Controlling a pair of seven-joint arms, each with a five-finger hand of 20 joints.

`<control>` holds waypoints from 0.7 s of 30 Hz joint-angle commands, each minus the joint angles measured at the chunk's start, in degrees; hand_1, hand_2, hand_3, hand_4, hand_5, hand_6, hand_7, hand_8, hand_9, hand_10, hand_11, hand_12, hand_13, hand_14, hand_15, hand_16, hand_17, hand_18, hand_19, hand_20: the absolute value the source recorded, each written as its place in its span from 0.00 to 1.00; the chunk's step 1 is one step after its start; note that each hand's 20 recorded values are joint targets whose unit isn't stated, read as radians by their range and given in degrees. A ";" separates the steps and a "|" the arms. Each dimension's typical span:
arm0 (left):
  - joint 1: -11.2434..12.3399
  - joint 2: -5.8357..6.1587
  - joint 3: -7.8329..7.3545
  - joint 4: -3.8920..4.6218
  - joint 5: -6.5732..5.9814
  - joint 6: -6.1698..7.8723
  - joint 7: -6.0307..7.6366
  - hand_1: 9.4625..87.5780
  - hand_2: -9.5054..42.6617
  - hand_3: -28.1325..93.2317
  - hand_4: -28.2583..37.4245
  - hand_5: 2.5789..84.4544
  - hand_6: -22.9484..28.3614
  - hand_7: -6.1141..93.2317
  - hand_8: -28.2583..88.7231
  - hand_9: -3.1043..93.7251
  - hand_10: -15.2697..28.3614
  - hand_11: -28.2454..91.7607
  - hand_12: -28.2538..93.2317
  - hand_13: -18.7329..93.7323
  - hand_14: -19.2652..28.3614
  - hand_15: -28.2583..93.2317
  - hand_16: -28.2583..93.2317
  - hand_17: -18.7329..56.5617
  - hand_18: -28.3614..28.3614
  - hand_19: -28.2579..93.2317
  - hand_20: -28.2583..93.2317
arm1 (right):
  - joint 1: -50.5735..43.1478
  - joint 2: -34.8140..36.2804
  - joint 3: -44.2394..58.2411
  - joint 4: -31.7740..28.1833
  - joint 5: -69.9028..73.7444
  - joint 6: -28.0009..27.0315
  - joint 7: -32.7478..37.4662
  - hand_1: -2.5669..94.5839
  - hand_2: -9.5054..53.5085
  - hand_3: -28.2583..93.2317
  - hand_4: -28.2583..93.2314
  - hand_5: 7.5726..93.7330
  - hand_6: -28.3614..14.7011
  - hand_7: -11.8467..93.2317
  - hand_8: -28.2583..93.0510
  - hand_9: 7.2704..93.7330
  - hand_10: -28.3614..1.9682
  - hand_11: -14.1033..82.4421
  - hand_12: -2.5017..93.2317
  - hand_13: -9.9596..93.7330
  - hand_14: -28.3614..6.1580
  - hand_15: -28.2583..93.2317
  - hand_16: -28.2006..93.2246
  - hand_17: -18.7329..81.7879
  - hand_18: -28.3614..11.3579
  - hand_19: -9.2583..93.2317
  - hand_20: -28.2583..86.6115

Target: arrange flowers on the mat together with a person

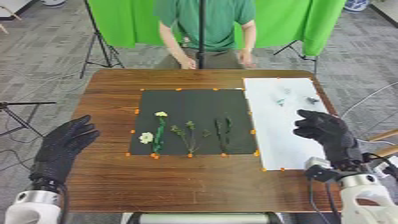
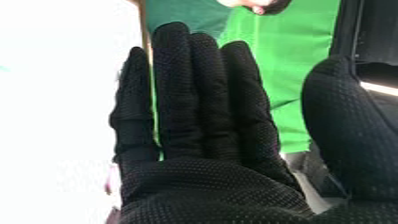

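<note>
A: Where does a passage lie open?
B: Along the bare near strip of the surface (image 1: 178, 185), and across the far part of the black mat (image 1: 187, 102).
A: And the obstacles?
B: White blossoms (image 1: 147, 137) and leafy stems at left, forked sprigs (image 1: 190, 140) mid-mat and dark stems (image 1: 223, 137) at right occupy its nearer part. The right robot hand (image 1: 329, 132) blocks the right margin of the white sheet (image 1: 280, 135); small pieces (image 1: 312, 100) lie farther up.
</note>
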 commanded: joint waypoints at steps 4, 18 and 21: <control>1.52 -0.13 -0.29 -0.06 -0.51 1.09 0.22 0.26 0.33 0.81 0.10 0.50 0.56 0.31 0.16 0.42 0.71 0.53 0.38 0.45 0.78 0.62 0.23 0.22 0.92 0.69 0.30 | 5.53 16.04 0.39 4.46 -34.34 17.01 4.65 0.32 0.08 0.94 0.02 0.50 0.59 0.39 0.12 0.52 0.51 0.46 0.29 0.60 0.54 0.65 0.40 0.42 0.26 0.74 0.55; 0.74 1.03 -0.30 0.12 -0.51 0.67 0.12 0.26 0.33 0.81 0.10 0.50 0.56 0.31 0.16 0.42 0.71 0.53 0.38 0.45 0.78 0.63 0.23 0.22 0.92 0.69 0.30 | 15.65 24.76 -10.47 13.61 -67.00 6.29 28.15 0.31 0.00 0.95 0.00 0.31 0.59 0.41 0.11 0.31 0.57 0.36 0.28 0.38 0.55 0.60 0.40 0.34 0.28 0.70 0.55; 0.41 1.10 -0.23 0.24 -0.41 0.39 -0.03 0.26 0.33 0.81 0.10 0.50 0.56 0.31 0.16 0.42 0.71 0.53 0.38 0.45 0.78 0.62 0.23 0.22 0.92 0.69 0.30 | 17.65 25.61 -13.65 15.60 -69.49 5.56 31.67 0.31 0.00 0.95 0.00 0.30 0.59 0.41 0.11 0.31 0.55 0.37 0.30 0.39 0.54 0.67 0.40 0.34 0.29 0.72 0.57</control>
